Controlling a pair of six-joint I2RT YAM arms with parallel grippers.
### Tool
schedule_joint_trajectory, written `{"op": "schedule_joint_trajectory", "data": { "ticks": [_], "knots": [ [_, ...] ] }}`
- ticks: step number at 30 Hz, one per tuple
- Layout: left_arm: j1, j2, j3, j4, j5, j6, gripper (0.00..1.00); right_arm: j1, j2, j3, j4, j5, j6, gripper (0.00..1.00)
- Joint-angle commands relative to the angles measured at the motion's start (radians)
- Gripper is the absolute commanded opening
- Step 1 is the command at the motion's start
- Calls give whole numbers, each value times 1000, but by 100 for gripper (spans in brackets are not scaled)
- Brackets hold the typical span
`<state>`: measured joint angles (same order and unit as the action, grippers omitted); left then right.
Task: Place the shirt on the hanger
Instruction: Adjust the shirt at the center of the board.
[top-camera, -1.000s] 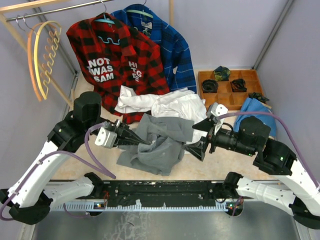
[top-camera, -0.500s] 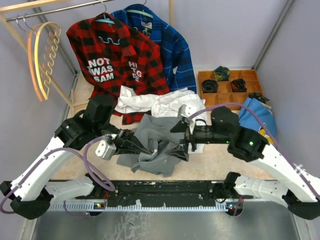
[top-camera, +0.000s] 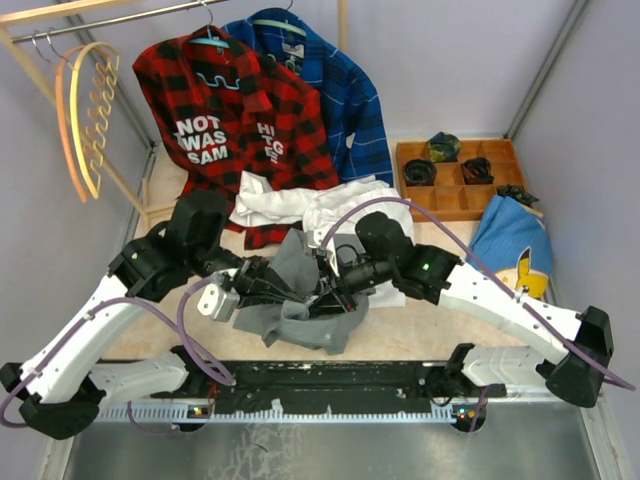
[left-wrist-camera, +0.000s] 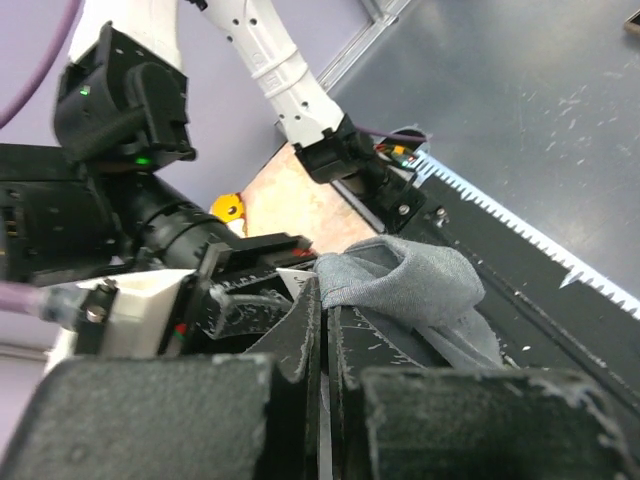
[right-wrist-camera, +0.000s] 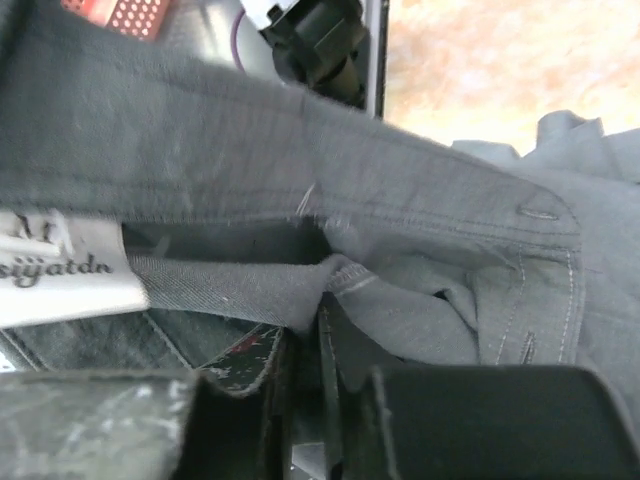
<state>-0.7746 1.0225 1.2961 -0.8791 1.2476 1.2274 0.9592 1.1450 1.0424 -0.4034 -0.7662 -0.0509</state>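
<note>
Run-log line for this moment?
left gripper: jaws shut on shirt; right gripper: jaws shut on shirt; hanger: bare, on rail

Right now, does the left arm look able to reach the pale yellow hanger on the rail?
Probably not yet. The left pincer is shut on the grey shirt mid-table, while the hanger hangs on the rail at the far left corner; nothing stands between them.

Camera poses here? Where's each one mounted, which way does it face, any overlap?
Top external: above and behind the bases, looking down at the table; both arms show, left gripper and right gripper meeting on the shirt.
Left wrist: looks along its shut fingers toward the right arm.
Right wrist: close on the shirt's label, own fingers pinching a fold.
Shared: all see the shirt.
</note>
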Motion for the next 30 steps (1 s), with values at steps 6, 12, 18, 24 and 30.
{"op": "schedule_joint_trajectory", "data": {
  "ticks": [6,12,18,24,30],
  "knots": [
    [-6,-126,-110,338,-156,-240,11,2,-198,-61,186,286,120,0],
    [-6,-198,-182,455,-237,-340,29,1,-317,19,112,627,107,0],
    [-6,-274,-261,578,-343,-490,76,2,-323,165,36,976,72,0],
    [-6,-358,-340,768,-611,-786,98,1,-223,358,31,1293,28,0],
    [-6,-357,-290,773,-968,-1060,99,2,-77,660,184,1456,-79,0]
  ]
}}
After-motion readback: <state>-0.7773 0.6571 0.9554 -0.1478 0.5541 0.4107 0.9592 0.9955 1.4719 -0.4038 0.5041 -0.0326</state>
